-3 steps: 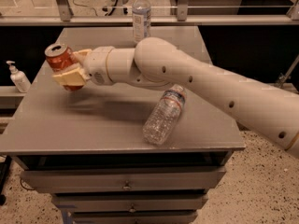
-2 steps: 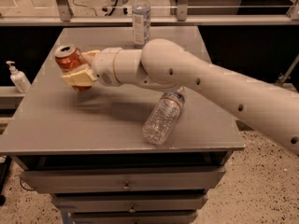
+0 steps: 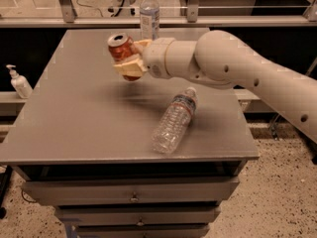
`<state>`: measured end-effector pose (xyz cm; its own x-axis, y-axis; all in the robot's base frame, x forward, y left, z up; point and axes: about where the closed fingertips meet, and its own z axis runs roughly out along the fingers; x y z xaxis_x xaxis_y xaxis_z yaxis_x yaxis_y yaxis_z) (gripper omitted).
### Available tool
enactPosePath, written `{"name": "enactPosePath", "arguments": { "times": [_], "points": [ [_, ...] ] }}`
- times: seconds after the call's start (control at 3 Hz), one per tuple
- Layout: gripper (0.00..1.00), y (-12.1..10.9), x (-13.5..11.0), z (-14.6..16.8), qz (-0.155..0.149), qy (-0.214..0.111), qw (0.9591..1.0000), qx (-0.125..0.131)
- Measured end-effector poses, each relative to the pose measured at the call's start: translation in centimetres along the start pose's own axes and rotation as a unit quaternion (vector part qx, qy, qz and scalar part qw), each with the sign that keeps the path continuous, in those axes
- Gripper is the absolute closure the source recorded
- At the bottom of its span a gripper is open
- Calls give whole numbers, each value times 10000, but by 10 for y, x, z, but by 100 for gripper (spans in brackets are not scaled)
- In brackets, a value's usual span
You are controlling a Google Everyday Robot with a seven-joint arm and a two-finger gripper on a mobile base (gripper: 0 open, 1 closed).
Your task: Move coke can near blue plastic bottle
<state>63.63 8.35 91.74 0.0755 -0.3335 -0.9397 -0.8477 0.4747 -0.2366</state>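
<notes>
Fingers (image 3: 130, 67) clamped around coke can (image 3: 121, 45) | held above table (image 3: 74, 123) | near blue plastic bottle (image 3: 149, 13)

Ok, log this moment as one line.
gripper: shut on coke can, tilted, above table | blue plastic bottle: upright, far edge | clear bottle: lying near front | can not set down

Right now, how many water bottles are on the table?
2. The blue plastic bottle stands upright at the far edge; a clear water bottle lies on its side near the front. The end effector holds the coke can aloft near the upright one.
</notes>
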Motion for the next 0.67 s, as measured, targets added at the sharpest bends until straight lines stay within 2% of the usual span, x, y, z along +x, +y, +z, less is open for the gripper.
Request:
{"name": "enactPosePath", "arguments": {
  "times": [0.33,0.67],
  "points": [
    [100,-58,13,-28,-87,-109,9988,480],
    [100,-110,30,-42,-48,-213,9969,755]
  ]
}}
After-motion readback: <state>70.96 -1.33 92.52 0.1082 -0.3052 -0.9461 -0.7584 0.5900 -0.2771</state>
